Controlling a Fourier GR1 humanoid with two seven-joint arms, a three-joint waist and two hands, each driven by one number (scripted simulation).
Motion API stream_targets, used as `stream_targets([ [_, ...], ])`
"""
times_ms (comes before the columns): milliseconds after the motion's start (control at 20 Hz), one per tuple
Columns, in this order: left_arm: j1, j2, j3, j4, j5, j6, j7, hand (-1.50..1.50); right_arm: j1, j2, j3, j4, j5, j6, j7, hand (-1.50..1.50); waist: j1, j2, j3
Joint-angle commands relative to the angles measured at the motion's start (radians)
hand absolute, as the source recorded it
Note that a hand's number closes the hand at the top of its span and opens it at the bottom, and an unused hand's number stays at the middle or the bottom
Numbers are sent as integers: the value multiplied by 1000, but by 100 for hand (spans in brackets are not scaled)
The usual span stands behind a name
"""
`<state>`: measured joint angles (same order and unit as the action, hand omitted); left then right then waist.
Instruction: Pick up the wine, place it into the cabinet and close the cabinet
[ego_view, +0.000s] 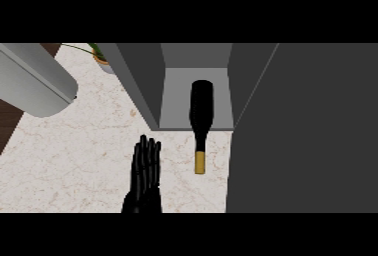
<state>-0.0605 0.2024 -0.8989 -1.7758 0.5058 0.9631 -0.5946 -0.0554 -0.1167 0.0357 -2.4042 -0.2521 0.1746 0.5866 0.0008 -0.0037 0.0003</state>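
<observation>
Wine bottle (201, 112) lies on its side, body inside the open cabinet (196, 85), neck and gold-capped tip sticking out over the near edge onto the marble counter (74, 150); so placement reads as only partly done. One hand (145, 172) shows at lower centre, just left of the bottle's neck, apart from it; fingers straight and together, pointing far, holding nothing; which arm it belongs to cannot be told for certain from this view, though its place at left suggests the left one; no second hand shows.

Step in hand, by judgement: seat the bottle fully, then shut the cabinet door (303, 130), the large dark panel at right, standing open toward the near side. To do it well: push the capped tip along the bottle's own axis, straight toward the far wall, so it slides rather than rolls or pivots; confirm the neck clears the cabinet's near edge before swinging the door, else the door would likely catch on the neck.

Bottle: dark, nearly black glass; long cylindrical body tapering to a slim neck; gold foil at the tip; smooth and round, so probably prone to rolling.
</observation>
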Motion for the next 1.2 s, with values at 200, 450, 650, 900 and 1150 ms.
stream_targets([
  [200,218,204,-42,-206,-13,-109,-56,-150,44,-31,3,-51,-150,91,31,150,7,0,0],
  [450,236,292,15,-268,-2,-164,-21,-150,66,-33,46,-136,-107,97,67,150,0,1,-1],
  [650,291,364,87,-314,45,-235,-55,-150,82,7,138,-105,-159,80,126,150,3,0,-2],
  [900,388,475,176,-445,91,-262,-57,-150,199,22,209,-149,-188,87,159,150,4,-3,-1],
  [1150,412,452,273,-377,143,-331,-114,-150,261,19,400,-219,-122,138,160,150,-7,-6,-2],
])
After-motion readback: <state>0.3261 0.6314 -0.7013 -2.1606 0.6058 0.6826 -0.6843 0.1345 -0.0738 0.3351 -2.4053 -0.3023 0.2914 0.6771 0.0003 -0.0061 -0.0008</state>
